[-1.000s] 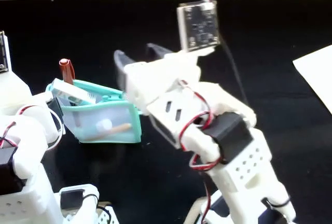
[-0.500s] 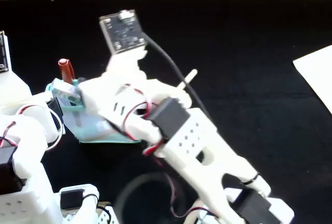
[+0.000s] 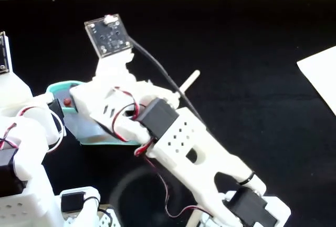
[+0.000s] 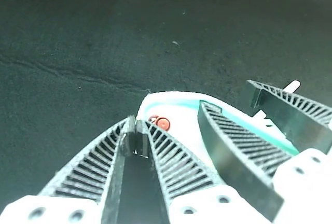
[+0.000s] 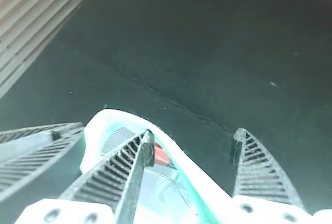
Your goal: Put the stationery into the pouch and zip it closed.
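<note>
Straddling the pouch rim is the right gripper: fingers spread, holding nothing, one finger dipped inside the mouth and the other outside over the table. The left gripper is clamped tight at the end of the rim. It looks pinched on the pouch edge, though the contact itself is partly hidden by the fingers.

Pouch sits on the table at the left arm's side, mouth up and unzipped. A red cap is inside, just beside the left fingertips and touching the inner right finger in the right wrist view.

Key relation: in the high view the pouch's long axis runs sideways from the left gripper to under the right arm. Both grippers are at the same end, nearly touching. Can't make out the zip slider in any view, so can't tell which way it lies from the right gripper.

My read: the right gripper is the free one, so it does the zipping and travels along that axis, though can't tell in which direction.

A pale stick lies on the table beyond the right arm, right at the pouch's far end. Can't tell what it is, but the right arm is nearer to it.
</note>
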Motion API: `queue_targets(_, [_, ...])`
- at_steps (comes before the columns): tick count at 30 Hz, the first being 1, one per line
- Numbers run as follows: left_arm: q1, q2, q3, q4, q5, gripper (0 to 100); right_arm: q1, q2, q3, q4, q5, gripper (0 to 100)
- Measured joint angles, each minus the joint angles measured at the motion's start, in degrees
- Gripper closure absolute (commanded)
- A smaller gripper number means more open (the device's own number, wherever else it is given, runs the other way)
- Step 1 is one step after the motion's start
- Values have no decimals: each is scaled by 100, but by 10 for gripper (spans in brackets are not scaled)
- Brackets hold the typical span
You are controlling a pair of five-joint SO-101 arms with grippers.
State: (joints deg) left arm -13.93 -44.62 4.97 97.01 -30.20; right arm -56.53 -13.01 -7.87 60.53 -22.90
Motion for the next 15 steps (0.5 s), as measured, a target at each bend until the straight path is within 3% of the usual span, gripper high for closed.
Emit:
queue_targets(5, [9, 0, 0, -53, 0, 993, 809, -765, 9, 563, 0, 760])
queue_targets(15, [9, 0, 0, -62, 0, 993, 3701, -1442, 308, 1899, 0, 761])
